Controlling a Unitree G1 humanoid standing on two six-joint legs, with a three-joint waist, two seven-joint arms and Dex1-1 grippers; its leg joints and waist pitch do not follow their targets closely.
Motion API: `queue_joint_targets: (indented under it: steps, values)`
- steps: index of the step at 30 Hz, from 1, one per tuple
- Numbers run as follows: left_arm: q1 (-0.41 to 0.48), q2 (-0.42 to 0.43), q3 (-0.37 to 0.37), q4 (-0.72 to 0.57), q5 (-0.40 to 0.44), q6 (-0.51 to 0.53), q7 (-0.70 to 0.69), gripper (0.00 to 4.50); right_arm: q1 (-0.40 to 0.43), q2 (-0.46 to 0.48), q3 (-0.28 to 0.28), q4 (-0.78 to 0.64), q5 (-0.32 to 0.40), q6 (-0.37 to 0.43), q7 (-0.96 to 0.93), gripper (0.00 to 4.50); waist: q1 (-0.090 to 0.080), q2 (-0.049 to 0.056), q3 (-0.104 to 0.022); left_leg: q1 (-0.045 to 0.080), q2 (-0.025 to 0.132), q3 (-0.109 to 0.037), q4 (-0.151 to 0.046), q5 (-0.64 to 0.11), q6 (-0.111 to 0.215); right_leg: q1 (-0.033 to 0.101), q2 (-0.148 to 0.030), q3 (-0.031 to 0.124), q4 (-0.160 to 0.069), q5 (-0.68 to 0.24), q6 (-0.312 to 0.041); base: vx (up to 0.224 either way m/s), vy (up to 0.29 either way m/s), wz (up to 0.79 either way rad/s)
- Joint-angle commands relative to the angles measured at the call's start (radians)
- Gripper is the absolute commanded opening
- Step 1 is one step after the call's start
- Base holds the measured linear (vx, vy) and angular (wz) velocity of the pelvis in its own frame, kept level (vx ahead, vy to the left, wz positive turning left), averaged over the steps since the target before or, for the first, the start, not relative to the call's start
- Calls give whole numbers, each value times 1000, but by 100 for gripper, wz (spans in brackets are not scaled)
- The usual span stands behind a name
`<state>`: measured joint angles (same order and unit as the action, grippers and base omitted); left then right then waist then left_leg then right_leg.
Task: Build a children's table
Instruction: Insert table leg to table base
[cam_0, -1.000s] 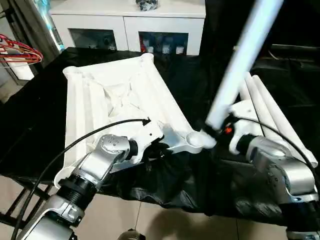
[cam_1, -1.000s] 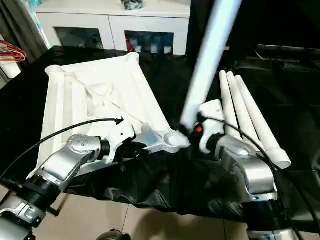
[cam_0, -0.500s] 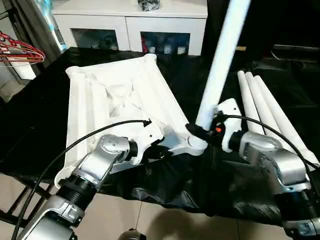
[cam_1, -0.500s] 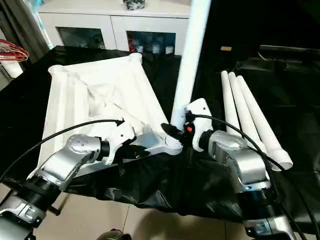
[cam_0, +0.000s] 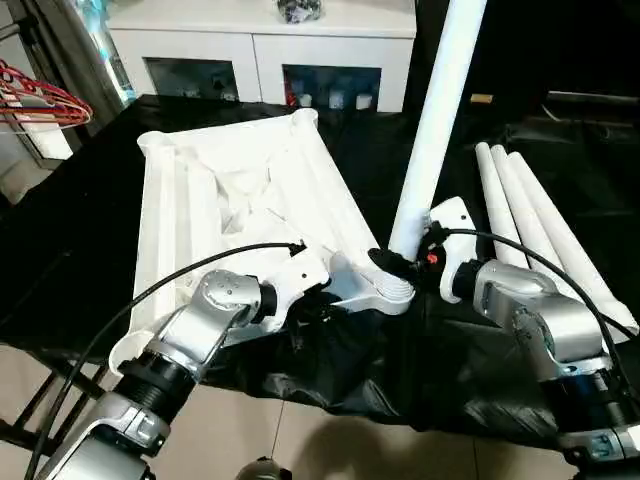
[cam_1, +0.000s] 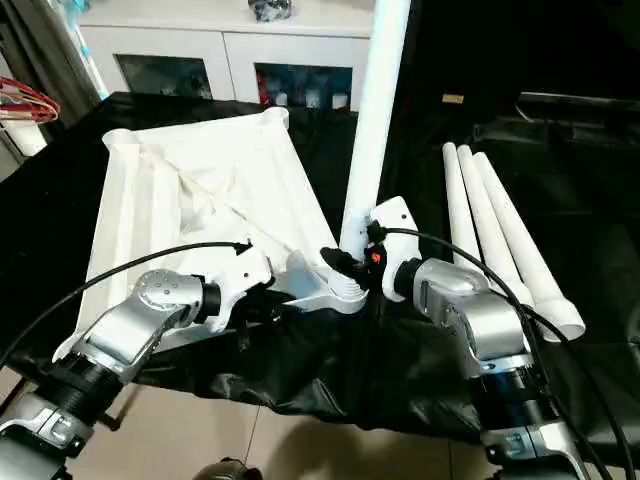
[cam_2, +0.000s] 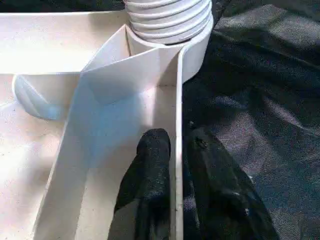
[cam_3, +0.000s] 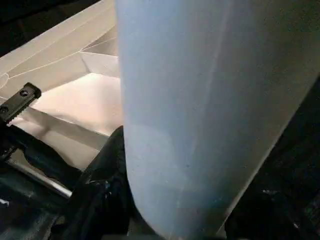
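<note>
- My leg (cam_0: 438, 110) has swung from a lean to nearly upright — foot now seated in the tabletop (cam_0: 240, 190)'s near corner socket (cam_0: 388, 290), so screwing in comes next.
- Right gripper (cam_0: 400, 262) clenches the leg's base.
- Left gripper (cam_2: 172, 170) pinches the rim at the socket's nine o'clock.
- Three spare legs (cam_0: 535, 220) lie at three o'clock.

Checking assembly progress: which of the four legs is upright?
The leg held by the right gripper, standing at the tabletop's near corner socket. The other three legs lie flat on the black cloth.
</note>
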<state>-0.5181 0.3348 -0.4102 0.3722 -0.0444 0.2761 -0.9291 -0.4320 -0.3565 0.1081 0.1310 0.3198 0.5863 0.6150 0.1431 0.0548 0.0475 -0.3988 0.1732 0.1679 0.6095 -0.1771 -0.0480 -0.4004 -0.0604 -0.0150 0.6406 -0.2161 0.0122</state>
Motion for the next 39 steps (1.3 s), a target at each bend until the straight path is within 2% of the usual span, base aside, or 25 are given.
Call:
queue_joint_targets:
  steps: [1, 2, 3, 5, 6, 10, 14, 21, 25, 31, 36, 39]
  values:
    - [7, 4, 1, 31, 15, 10, 4, 90, -16, 7, -1, 7, -3, -9, -1, 191, -2, -20, -69, 22, 44, -12, -67, -129, 4, 43, -72, 30, -73, -73, -208, 0, 0, 0]
    - [7, 4, 1, 31, 15, 10, 4, 90, -16, 7, -1, 7, -3, -9, -1, 191, -2, -20, -69, 22, 43, -13, -67, -132, 2, 43, -72, 30, -73, -76, -206, 0, 0, 0]
    - [7, 5, 5, 33, 13, 11, 3, 63, -17, 10, -1, 9, -5, -10, 0, 191, -2, -20, -70, 22, 43, -13, -67, -129, 2, 43, -72, 31, -73, -73, -205, 0, 0, 0]
    - [8, 4, 15, 36, 5, 13, 0, 56, -18, 13, 1, 13, -7, -12, 2, 191, -2, -20, -71, 22, 43, -13, -67, -122, 3, 42, -72, 31, -71, -60, -205, 0, 0, 0]
    - [9, 3, 20, 35, 0, 15, -1, 56, -19, 14, 2, 15, -8, -12, 3, 191, -3, -23, -70, 21, 42, -12, -67, -125, 3, 42, -72, 30, -72, -64, -206, 0, 0, 0]
    - [12, 0, 31, 28, -16, 24, -17, 19, -20, 16, 2, 21, -11, -14, 10, 191, -2, -21, -69, 22, 43, -13, -68, -130, 1, 42, -73, 31, -73, -72, -208, 0, 0, 0]
    - [15, 3, 30, 21, -20, 27, -30, 2, -20, 13, 6, 23, -13, -12, 19, 191, -2, -23, -70, 21, 43, -13, -68, -119, 5, 43, -72, 30, -71, -51, -206, 0, 0, 0]
    - [23, 30, -23, 11, 28, 6, -59, 0, -18, 10, 8, 22, -13, -5, 35, 191, -3, -22, -70, 21, 44, -13, -69, -124, 7, 43, -73, 31, -72, -59, -202, 0, 0, 0]
    - [27, 34, -37, -16, 24, -29, -100, 0, -7, -7, 10, 13, 8, 19, 80, 191, -2, -22, -71, 21, 44, -12, -67, -109, 13, 44, -72, 31, -68, -16, -212, 0, 0, 0]
    - [26, 38, -38, -41, 7, -35, -136, 0, -8, -10, -20, 37, 25, 23, 87, 191, -2, -21, -70, 23, 45, -12, -69, -132, 6, 43, -73, 30, -71, -53, -218, 0, 0, 0]
    - [21, 41, -34, -50, 4, -29, -150, 0, 12, -10, -58, 52, 39, 21, 92, 191, -1, -20, -70, 22, 45, -12, -68, -124, 6, 44, -73, 30, -70, -27, -221, 0, 0, 0]
    - [12, 35, -22, -36, 3, -29, -143, 0, 54, -10, -89, 36, 53, 17, 83, 191, 3, -12, -72, 23, 45, -14, -66, -119, 10, 44, -73, 30, -68, -5, -227, 0, 0, 0]
